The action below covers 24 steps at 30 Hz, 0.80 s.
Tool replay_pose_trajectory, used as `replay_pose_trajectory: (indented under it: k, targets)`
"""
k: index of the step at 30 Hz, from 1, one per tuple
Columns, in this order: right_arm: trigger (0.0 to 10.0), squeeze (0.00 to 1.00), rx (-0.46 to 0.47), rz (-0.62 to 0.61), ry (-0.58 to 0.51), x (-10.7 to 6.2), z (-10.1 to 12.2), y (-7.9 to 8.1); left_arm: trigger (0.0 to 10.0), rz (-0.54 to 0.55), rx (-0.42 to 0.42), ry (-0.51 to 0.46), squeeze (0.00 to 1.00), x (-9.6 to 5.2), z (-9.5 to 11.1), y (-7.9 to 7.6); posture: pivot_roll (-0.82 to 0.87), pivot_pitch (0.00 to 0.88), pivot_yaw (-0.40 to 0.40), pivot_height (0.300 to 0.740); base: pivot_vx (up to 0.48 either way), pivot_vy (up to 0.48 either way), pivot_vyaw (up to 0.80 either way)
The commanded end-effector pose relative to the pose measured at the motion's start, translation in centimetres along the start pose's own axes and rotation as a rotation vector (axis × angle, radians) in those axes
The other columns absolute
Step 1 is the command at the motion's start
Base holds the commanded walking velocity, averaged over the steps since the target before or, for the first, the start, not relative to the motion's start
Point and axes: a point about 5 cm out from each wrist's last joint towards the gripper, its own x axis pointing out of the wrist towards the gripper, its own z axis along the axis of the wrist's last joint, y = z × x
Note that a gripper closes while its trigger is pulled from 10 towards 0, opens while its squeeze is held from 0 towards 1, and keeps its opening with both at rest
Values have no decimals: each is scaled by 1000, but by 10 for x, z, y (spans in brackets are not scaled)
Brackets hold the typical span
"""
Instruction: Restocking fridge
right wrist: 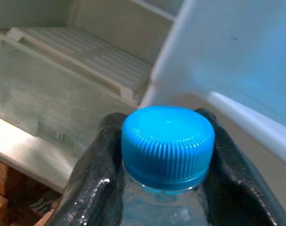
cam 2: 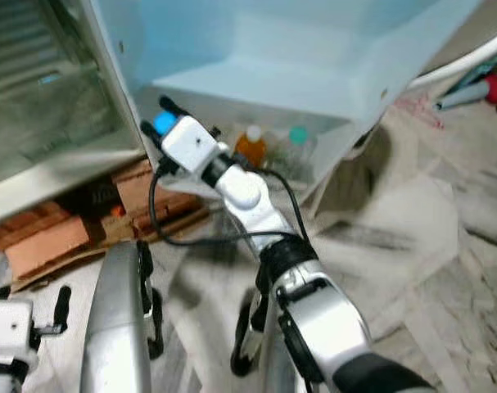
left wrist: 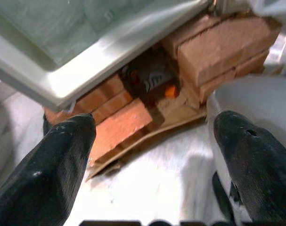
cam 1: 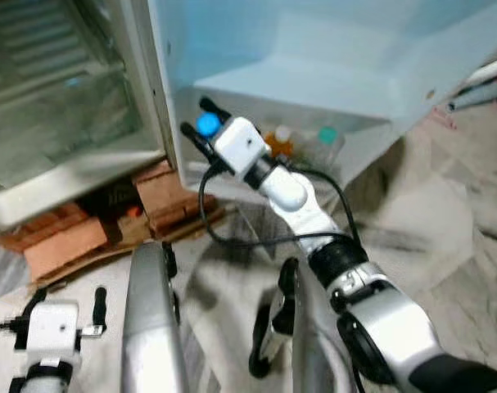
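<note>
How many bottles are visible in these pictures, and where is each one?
3. A blue-capped bottle is held in the right gripper. An orange bottle and a green-capped bottle stand in the fridge door shelf. The arm may hide more.

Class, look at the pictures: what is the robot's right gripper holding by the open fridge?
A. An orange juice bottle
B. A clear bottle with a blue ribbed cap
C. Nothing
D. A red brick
B: the right gripper has its black fingers closed on the neck of a clear bottle with a blue ribbed cap.
</note>
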Motion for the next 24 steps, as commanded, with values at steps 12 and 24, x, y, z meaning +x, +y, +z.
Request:
replay_pose_trajectory:
  k: [12, 24]
  targets:
    - [10000, 0, -345, 57, -42, -2, -9, 17, 10000, 3, 21, 94, 0, -28, -4, 6, 297, 461, -139, 556, 0, 0, 0]
    - [10000, 0, -503, -51, 12, 1, -14, -11, 10000, 9, 33, 127, 0, -37, -5, 11, 304, 478, -136, 556, 0, 0, 0]
